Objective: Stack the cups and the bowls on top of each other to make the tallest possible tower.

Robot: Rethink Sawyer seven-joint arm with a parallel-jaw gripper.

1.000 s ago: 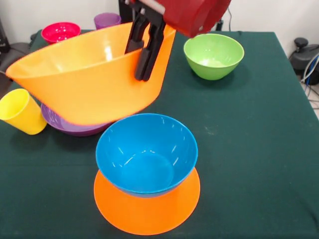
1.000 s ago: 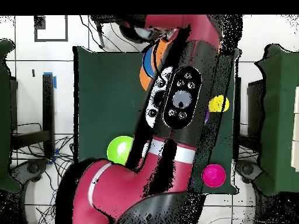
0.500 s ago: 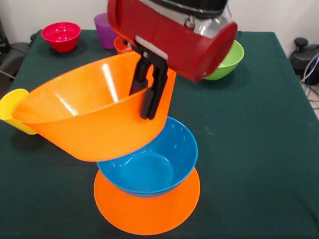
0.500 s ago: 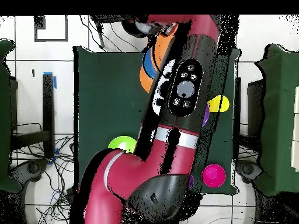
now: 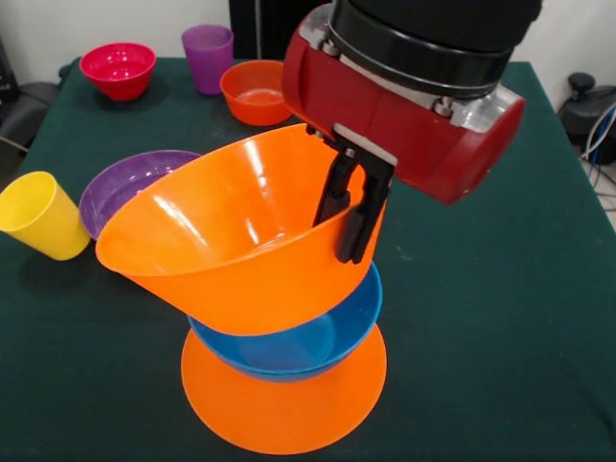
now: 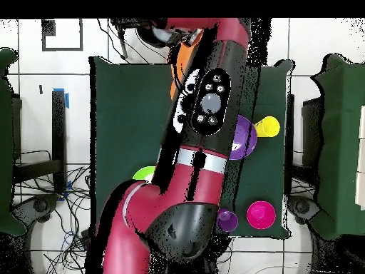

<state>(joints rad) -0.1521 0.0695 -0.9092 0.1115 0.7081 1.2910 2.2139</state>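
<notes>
My gripper (image 5: 349,207) is shut on the right rim of a large orange bowl (image 5: 231,241), one finger inside and one outside. That bowl tilts with its mouth toward the left, and its base hangs in the air above the blue bowl (image 5: 332,335). The blue bowl rests on a flat orange plate (image 5: 284,416), which forms the tower's base. On the left are a yellow cup (image 5: 37,214) and a shallow purple bowl (image 5: 125,183). At the back are a pink-red bowl (image 5: 117,67), a purple cup (image 5: 209,56) and a small orange-red bowl (image 5: 252,93).
The red arm (image 6: 207,114) covers most of the table in the overhead view. There the yellow cup (image 6: 267,127), purple bowl (image 6: 246,137), pink-red bowl (image 6: 261,215), purple cup (image 6: 228,220) and a sliver of the green bowl (image 6: 145,173) show beside it.
The arm has carried the large orange bowl right and down, from above the purple bowl to above the blue bowl. The purple bowl and the small orange-red bowl have come more into sight.
</notes>
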